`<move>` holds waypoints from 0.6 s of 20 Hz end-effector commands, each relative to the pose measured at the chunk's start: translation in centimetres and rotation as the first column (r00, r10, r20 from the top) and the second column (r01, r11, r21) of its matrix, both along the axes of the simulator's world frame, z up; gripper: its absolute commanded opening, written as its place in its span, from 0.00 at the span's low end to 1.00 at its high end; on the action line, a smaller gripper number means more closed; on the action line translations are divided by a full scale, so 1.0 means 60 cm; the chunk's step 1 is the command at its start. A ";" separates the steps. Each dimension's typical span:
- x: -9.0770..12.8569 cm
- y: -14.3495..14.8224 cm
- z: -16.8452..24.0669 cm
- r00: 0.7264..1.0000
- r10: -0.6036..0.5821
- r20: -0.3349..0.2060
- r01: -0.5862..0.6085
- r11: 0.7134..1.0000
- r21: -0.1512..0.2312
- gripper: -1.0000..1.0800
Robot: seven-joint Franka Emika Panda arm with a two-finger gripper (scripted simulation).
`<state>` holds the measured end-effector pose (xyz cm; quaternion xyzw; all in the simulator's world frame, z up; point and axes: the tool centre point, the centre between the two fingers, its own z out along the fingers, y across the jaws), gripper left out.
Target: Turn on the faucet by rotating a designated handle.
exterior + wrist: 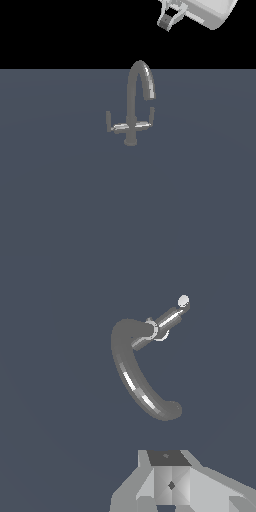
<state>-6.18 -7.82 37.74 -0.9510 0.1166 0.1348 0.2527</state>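
Note:
The grey faucet (132, 107) stands upright on the dark floor, and its gooseneck spout (145, 75) arches toward the exterior view's right. The handle (151, 116) is the short dark lever on the crossbar arm under the spout's tip. The twin lever (108, 121) ends the other arm. My gripper (167, 20) hangs high above and to the right of the faucet, closed and empty, touching nothing. In the wrist view the spout (135, 376) curves toward my gripper (170, 476). One crossbar arm with a lever end (183, 301) shows beyond the spout. The other arm is hidden under it.
A flat dark grey floor (60, 200) surrounds the faucet. The background above its far edge is black. Part of my arm's white wrist (212, 12) shows at the top right of the exterior view.

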 end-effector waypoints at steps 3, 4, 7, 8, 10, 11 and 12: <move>0.035 -0.010 -0.035 0.999 -0.026 -0.037 0.029 0.997 0.072 0.00; 0.043 -0.012 -0.043 0.998 -0.032 -0.045 0.036 0.996 0.087 0.00; 0.065 -0.018 -0.067 0.996 -0.047 -0.071 0.057 0.989 0.134 0.00; 0.072 -0.020 -0.075 0.995 -0.052 -0.080 0.064 0.987 0.149 0.00; 0.087 -0.023 -0.092 0.993 -0.062 -0.099 0.079 0.981 0.180 0.00; 0.094 -0.024 -0.101 0.992 -0.066 -0.108 0.086 0.977 0.195 0.00; 0.101 -0.026 -0.110 0.991 -0.070 -0.117 0.094 0.973 0.211 0.00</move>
